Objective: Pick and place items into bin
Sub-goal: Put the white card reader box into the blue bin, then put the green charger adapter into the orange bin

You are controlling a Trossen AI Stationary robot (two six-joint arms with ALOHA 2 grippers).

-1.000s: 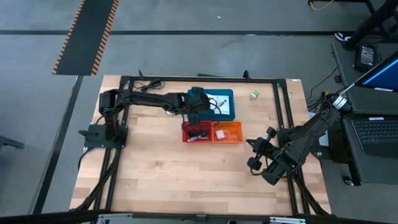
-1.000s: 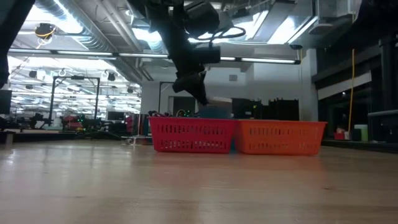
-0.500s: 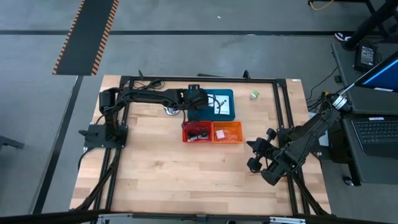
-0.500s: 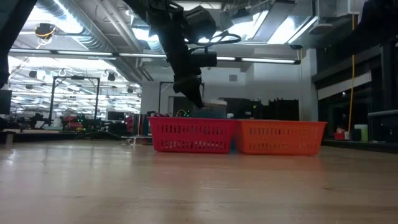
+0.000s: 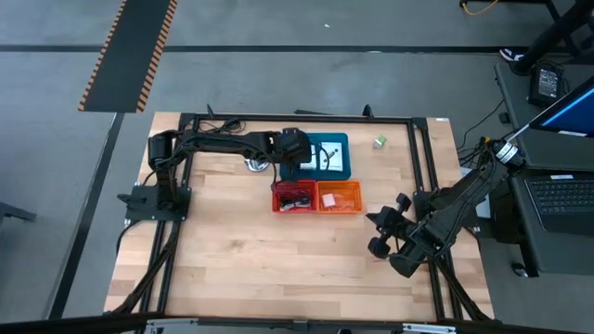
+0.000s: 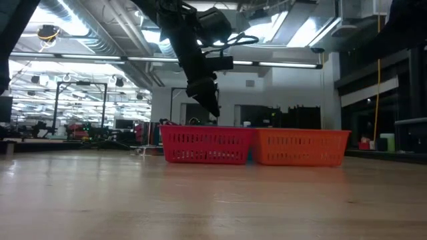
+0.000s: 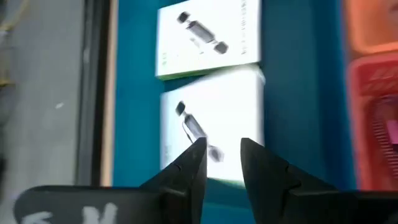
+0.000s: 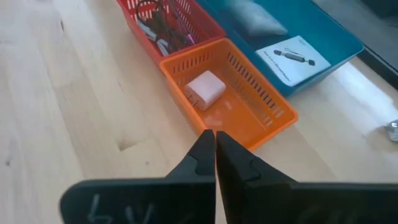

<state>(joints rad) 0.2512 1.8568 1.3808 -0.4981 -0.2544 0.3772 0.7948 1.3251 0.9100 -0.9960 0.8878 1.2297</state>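
Parted now, left end effector (image 7: 222, 157) hovers above nearer card (image 7: 214, 124).

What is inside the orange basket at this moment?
The orange basket holds one pale cube on its floor. The near wall hides a small part of the floor; a clear, see-through item also shows beside the cube.

Both arms are dark, near-black, built of slim tubular links with bulkier block-shaped joint housings. The left arm (image 5: 223, 146) rises from a square black base plate at the table's left frame rail; thin black cables run along its links. The right arm (image 5: 445, 209) carries rounded, knob-like joint caps near the table's right frame rail. The left gripper (image 7: 221, 163) has two matte black, wedge-shaped fingers tapering to blunt tips. The right gripper (image 8: 215, 155) shows the same wedge profile. Each wrist body bears faint pale handwritten-looking markings.
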